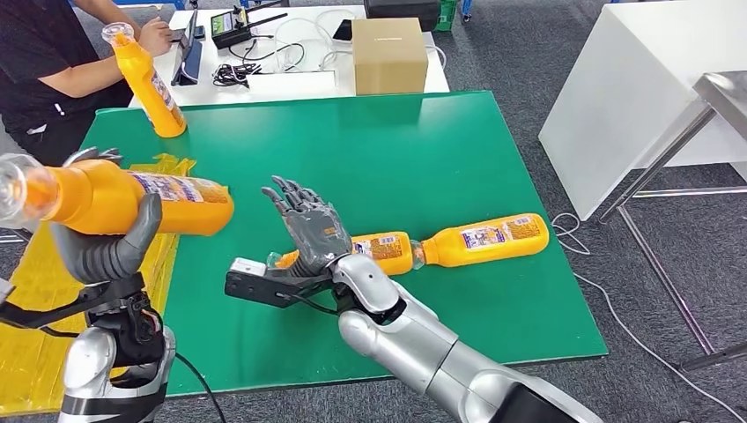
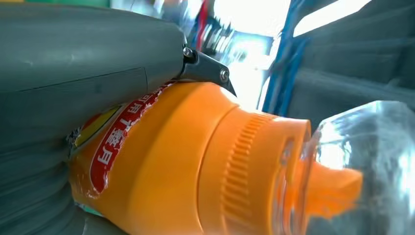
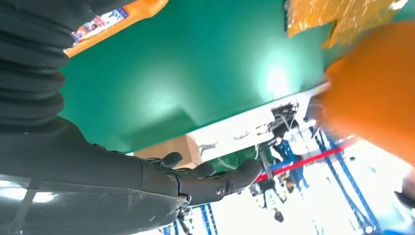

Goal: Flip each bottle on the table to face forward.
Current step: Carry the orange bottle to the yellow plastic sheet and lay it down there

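Silver arms, grey ribbed wrist covers, dark-fingered right hand (image 1: 310,231), black cables.

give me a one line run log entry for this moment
left robot hand: holds orange bottle sideways above table edge | right robot hand: open over green table | two bottles lying flat | one bottle upright

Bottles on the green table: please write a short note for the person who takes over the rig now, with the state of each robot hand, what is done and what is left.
Left robot hand: grips an orange bottle, held sideways in the air over the table's left side.
Right robot hand: open, fingers spread, holding nothing, raised over the green table in front of the lying bottles.
Two bottles lie on their sides: one partly behind the right robot hand, the other beside it.
A fourth bottle stands upright at the far left corner.
Done: one bottle picked up.
Left: set down the held bottle, handle both lying bottles.
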Available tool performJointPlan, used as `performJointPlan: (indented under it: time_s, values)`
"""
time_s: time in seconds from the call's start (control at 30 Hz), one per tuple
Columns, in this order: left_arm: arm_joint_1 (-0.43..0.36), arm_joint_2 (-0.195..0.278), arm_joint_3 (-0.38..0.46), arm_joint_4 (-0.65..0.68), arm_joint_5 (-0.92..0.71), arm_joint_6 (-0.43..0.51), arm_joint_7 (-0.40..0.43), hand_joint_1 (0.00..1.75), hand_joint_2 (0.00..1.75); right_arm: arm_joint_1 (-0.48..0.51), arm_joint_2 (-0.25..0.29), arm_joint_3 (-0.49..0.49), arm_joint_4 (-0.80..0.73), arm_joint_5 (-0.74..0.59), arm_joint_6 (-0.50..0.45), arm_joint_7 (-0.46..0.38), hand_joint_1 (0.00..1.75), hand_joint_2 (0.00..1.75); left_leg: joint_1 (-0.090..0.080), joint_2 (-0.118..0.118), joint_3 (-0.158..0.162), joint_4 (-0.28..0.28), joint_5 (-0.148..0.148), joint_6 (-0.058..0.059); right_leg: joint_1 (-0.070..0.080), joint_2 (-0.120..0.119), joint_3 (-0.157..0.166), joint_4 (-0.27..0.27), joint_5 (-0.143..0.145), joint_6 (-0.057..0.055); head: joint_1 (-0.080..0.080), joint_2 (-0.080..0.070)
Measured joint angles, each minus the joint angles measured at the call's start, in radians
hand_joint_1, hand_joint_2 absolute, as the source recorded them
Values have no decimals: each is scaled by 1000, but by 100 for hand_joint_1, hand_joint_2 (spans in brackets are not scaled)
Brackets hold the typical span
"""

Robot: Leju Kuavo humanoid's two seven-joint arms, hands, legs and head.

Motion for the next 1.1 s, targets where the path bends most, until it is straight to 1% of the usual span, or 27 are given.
performJointPlan:
  time_s: [0.1, 0.17, 0.27, 0.33, 0.43, 0.47, 0.53, 0.6, 0.67, 0.8, 0.83, 0.87, 0.93, 1.03, 1.1]
  values:
    - [30, 4, 28, -33, -191, 149, -105, 175, 175, 88, -72, -44, -113, 10, -54, -18, 0, 0, 0, -2, 0, 0, 0, 0, 0, -1, 0, 0, 0, 0, 0, 0]
    - [59, 10, 55, -58, -292, 218, -146, 175, 175, 167, -132, -86, -209, 9, -76, -42, 0, 0, 0, -2, -2, 0, 0, 0, 0, -2, 0, -1, 0, 0, 0, 0]
    - [94, 18, 94, -77, -436, 286, -160, 175, 175, 271, -199, -154, -341, -4, -69, -87, 0, 0, 0, -2, -3, 0, -1, 0, 0, -1, -1, -1, -1, 0, 0, 0]
    - [106, 22, 115, -76, -629, 348, -151, 175, 175, 316, -227, -189, -406, -14, -46, -113, 0, 0, 0, -1, -3, 0, -1, 0, 0, -1, -1, -1, -1, 0, 0, 0]
    - [109, 16, 155, -59, -1004, 409, -136, 175, 175, 342, -248, -215, -466, -32, -15, -135, 0, 0, 0, -1, -2, 0, -1, 0, 0, -1, -1, -1, 0, 0, 0, 0]
    - [110, 12, 167, -51, -1084, 415, -135, 175, 175, 345, -252, -219, -480, -35, -10, -138, 0, 0, 0, 0, -2, 0, -1, 0, 0, -1, -1, -1, 0, 0, 0, 0]
    - [110, 7, 184, -40, -1122, 418, -135, 175, 175, 350, -257, -225, -500, -37, -5, -140, 0, 0, 0, 0, -1, 0, 0, 0, 0, 0, -1, -1, 0, 0, 0, 0]
    - [110, 2, 197, -33, -1096, 420, -132, 175, 175, 355, -262, -231, -514, -38, -5, -140, 0, 0, 0, 0, -1, 0, 0, 0, 0, 0, 0, -1, 0, 0, 0, 0]
    - [110, -6, 214, -26, -1147, 423, -132, 175, 175, 357, -266, -235, -522, -44, 0, -140, 0, 0, 0, 0, 0, 0, 0, 0, 0, 0, 0, -1, 0, 0, 0, 0]
    - [108, -39, 288, 3, -1488, 424, -153, 175, 175, 351, -270, -235, -528, -77, 30, -142, 0, 0, 0, 0, -1, 0, 0, 0, 0, 1, 0, -1, 0, 0, 0, 0]
    - [107, -42, 311, 19, -1564, 424, -138, 175, 175, 349, -270, -235, -529, -82, 37, -141, 0, 0, 0, 1, -1, 0, 0, 0, 0, 1, 0, -1, 0, 0, 0, 0]
    - [107, -38, 329, 41, -1636, 424, -103, 175, 175, 348, -271, -235, -531, -84, 43, -140, 0, 0, 0, 1, -1, 0, 0, 0, 0, 1, 0, -1, 0, 0, 0, 0]
    - [107, -12, 339, 92, -1746, 423, 24, 175, 175, 346, -275, -235, -534, -85, 53, -135, 0, 0, 0, 1, -1, 0, 0, 0, 0, 1, -1, -1, 0, 0, 0, 0]
    - [92, 59, 293, 207, -1812, 423, 242, 175, 175, 346, -279, -235, -545, -75, 74, -124, 0, 0, 1, 0, -1, 0, 0, 0, 0, 0, -1, -1, 0, 0, 0, 0]
    - [65, 106, 234, 312, -1813, 404, 330, 175, 175, 347, -280, -235, -553, -60, 92, -112, 0, 0, 1, 0, 0, 0, 1, -1, 0, 0, -1, -1, 0, 0, 0, 0]
